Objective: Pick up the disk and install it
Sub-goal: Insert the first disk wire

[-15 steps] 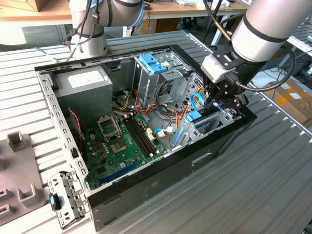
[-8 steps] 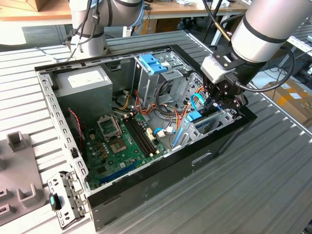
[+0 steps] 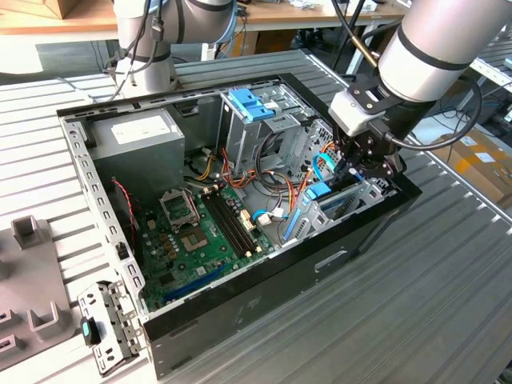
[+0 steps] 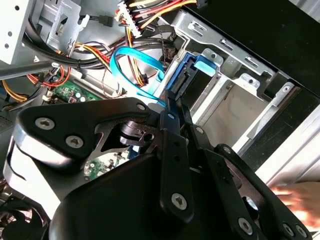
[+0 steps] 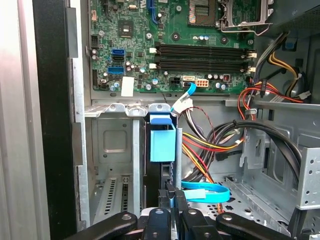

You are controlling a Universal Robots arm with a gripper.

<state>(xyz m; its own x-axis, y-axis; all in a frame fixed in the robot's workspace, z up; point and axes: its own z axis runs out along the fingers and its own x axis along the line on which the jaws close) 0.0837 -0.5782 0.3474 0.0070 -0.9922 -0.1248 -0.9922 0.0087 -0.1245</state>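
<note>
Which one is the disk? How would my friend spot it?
Look at the open black computer case. At the end where the robot arm reaches in, a silver metal cage holds the disk standing on edge, the pincer pinching it. It's a slim slab with a bright blue frame, unlike the wide blue latch farther along the case.

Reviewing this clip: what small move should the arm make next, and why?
Probably ease the disk deeper into its slot in the drive cage. The gripper has its jaws shut on the disk's blue-framed edge, and the disk stands upright between the cage walls, seemingly not fully seated.
</note>
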